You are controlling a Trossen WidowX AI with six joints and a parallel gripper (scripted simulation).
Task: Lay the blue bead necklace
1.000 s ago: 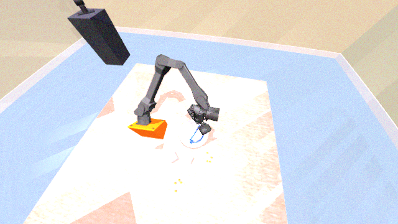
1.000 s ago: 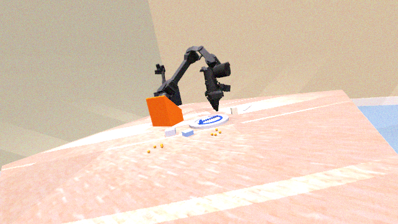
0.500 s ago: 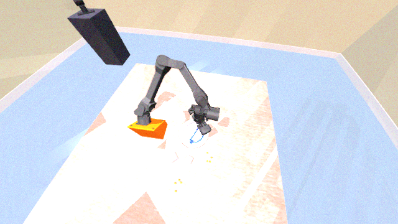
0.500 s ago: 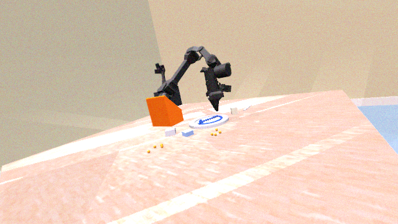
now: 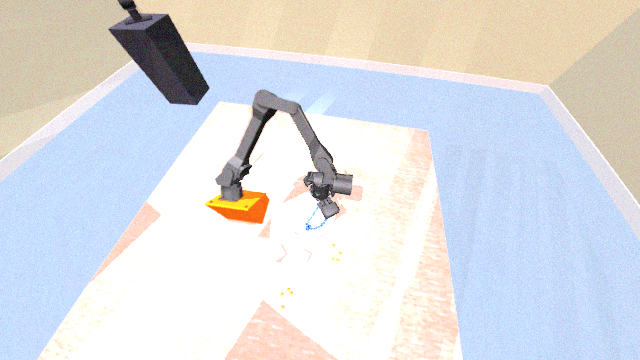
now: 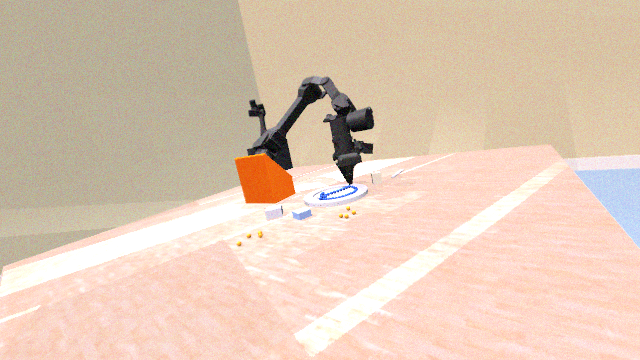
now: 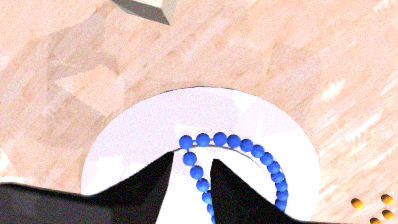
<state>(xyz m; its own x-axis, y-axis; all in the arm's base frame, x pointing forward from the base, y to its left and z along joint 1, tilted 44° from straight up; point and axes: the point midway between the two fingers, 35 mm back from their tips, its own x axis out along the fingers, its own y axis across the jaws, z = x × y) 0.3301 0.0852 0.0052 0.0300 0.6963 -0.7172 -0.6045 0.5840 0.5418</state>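
The blue bead necklace (image 5: 308, 227) (image 6: 322, 195) (image 7: 246, 145) lies on the round white bead board (image 6: 315, 203) (image 7: 135, 132) as a narrow loop, bunched at one end. In the wrist view one side curves near the thin groove line at the right. The other side cuts straight across the inside, and the loop's far corner sits just outside that line. My gripper (image 6: 350, 183) (image 7: 192, 161) is low over the board's far part, its fingers partly open with a narrow gap. A strand passes between them, nearer the right finger, and is not pinched. The lower part of the loop is hidden in the wrist view.
Small yellow beads (image 5: 333, 245) (image 6: 348, 208) (image 7: 356, 203) lie beside the board, with another group (image 5: 288, 289) (image 6: 260, 234) farther off. A pale block (image 6: 274, 213) and a bluish block (image 6: 302, 214) lie near it. Another block (image 6: 376, 177) (image 7: 155, 9) stands beyond it. The orange base (image 5: 250, 212) (image 6: 265, 180) carries my arm.
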